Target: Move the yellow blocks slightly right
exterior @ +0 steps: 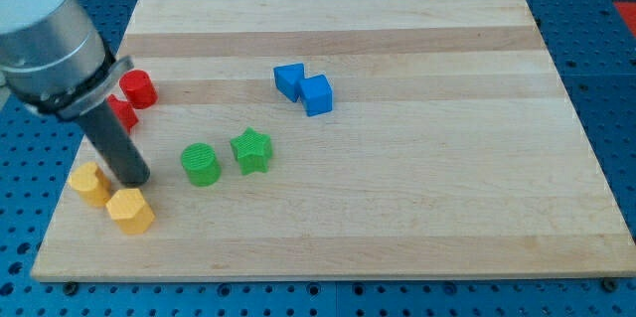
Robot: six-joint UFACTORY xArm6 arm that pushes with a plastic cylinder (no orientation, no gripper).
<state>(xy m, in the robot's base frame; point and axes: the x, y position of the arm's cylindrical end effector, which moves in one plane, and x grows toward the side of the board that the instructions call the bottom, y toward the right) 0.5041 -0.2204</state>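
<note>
Two yellow blocks lie near the board's lower left corner: one point(89, 184) at the far left and a hexagonal one point(131, 210) just below and to its right. My tip point(136, 181) rests on the board between them, right of the left yellow block and just above the hexagonal one, close to both. The dark rod rises up and to the left to the grey arm.
A green cylinder point(201, 164) and a green star point(251, 150) lie right of my tip. A red cylinder point(138, 88) and another red block point(121, 113), partly hidden by the rod, lie above it. Two blue blocks point(303, 87) lie touching near the middle top. The board's left edge point(60, 208) is near.
</note>
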